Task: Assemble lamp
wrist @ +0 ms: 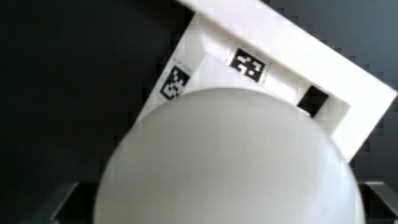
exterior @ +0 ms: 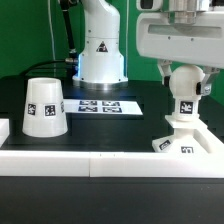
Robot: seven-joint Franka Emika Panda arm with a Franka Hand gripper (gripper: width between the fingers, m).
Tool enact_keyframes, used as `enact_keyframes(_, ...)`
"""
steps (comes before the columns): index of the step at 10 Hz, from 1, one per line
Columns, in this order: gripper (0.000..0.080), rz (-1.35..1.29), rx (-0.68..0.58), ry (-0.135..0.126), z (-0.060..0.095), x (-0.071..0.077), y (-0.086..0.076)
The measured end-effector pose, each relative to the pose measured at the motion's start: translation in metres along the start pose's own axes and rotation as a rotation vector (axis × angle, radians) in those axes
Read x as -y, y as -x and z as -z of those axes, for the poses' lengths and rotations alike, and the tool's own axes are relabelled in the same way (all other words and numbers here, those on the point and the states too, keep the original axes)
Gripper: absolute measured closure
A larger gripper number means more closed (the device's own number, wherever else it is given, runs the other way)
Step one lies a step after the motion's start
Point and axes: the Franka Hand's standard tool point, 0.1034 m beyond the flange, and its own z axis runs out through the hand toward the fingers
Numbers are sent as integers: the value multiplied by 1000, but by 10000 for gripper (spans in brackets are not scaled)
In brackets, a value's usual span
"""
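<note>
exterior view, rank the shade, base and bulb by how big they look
1. shade
2. base, which looks nearly as big as the shade, so the order of these two is unsure
3. bulb, clearly the smallest

No word, brand or number can be read anywhere from where I stand, only signs. Black-and-white square tags (exterior: pixel 33 110), coded patterns rather than writing, are stuck about the place. Three show on the wall of the shade (exterior: pixel 44 92), at nine o'clock on the surface (exterior: pixel 110 126). One sits on the neck of the bulb (exterior: pixel 185 82) at three o'clock, and two more on the base (exterior: pixel 190 134) just under it. The marker board (exterior: pixel 128 103) near the middle carries several of the same kind. At twelve o'clock the robot arm's pedestal (exterior: pixel 100 68) bears a small triangular sign (exterior: pixel 101 48), its symbol too small to make out. The wrist view shows two of the base's tags close up, again with no lettering.
</note>
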Motion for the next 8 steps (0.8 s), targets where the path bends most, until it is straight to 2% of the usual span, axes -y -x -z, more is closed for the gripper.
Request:
enact_keyframes(3, 222, -300, 78, -24, -1, 3, -5)
enact_keyframes(5, 222, -403, 95, -27, -1, 3, -5)
enact_keyframes(7, 120, -410, 96, -28, -2, 4, -2)
enact_keyframes(8, 120, -360, 90, -28, -2, 4, -2)
